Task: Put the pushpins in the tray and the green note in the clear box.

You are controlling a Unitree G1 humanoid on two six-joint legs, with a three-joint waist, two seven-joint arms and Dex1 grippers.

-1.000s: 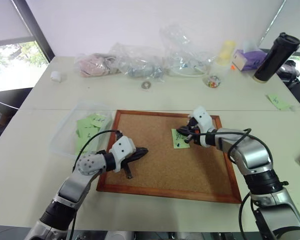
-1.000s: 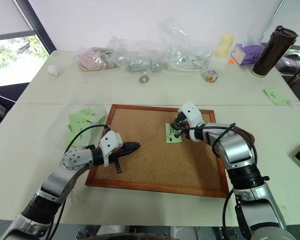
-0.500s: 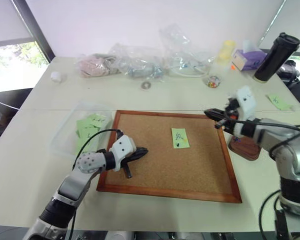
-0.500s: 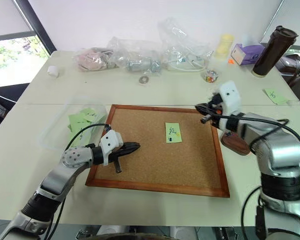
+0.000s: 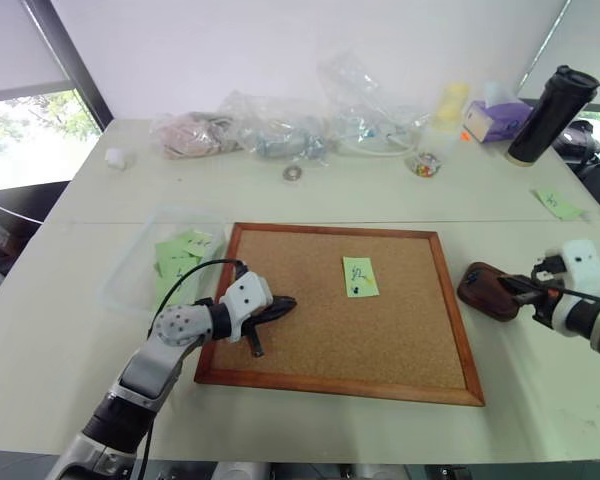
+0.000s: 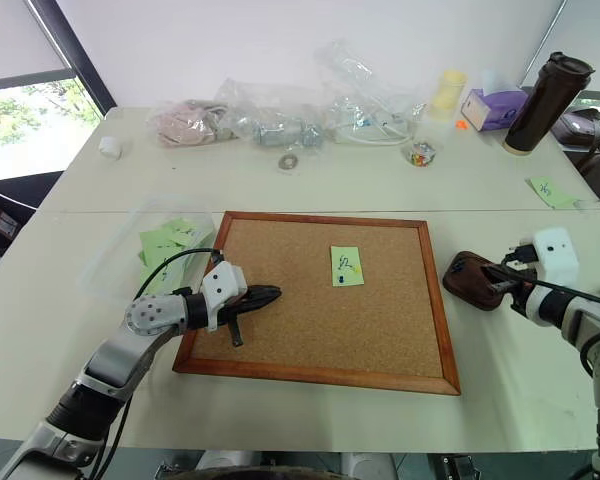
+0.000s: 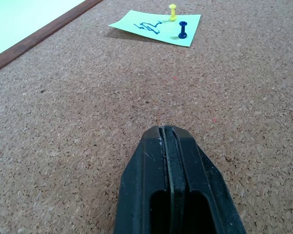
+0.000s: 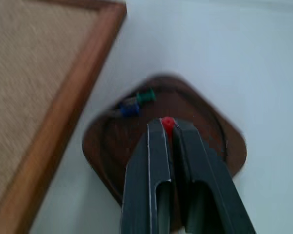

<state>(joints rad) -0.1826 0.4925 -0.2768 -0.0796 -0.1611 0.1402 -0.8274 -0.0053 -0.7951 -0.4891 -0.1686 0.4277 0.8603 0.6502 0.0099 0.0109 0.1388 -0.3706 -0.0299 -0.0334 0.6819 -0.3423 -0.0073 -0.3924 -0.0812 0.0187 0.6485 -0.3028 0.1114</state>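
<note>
The right gripper (image 8: 167, 127) has swung off the cork board (image 5: 310, 320) to over the tray (image 8: 205, 122) just right of it, pinching a red pushpin (image 8: 167, 122). The left gripper (image 7: 169, 134), shut and empty, rests on the board's left part. Mid-board, the green note (image 5: 359, 276) holds a blue pushpin (image 7: 182, 30) and apparently a yellow pushpin (image 7: 172, 10). The clear box (image 5: 140, 262) lies left.

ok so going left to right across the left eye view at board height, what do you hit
clear box → left pincer → green note → cork board's right frame → tray → right pincer, shut on a red pushpin
</note>
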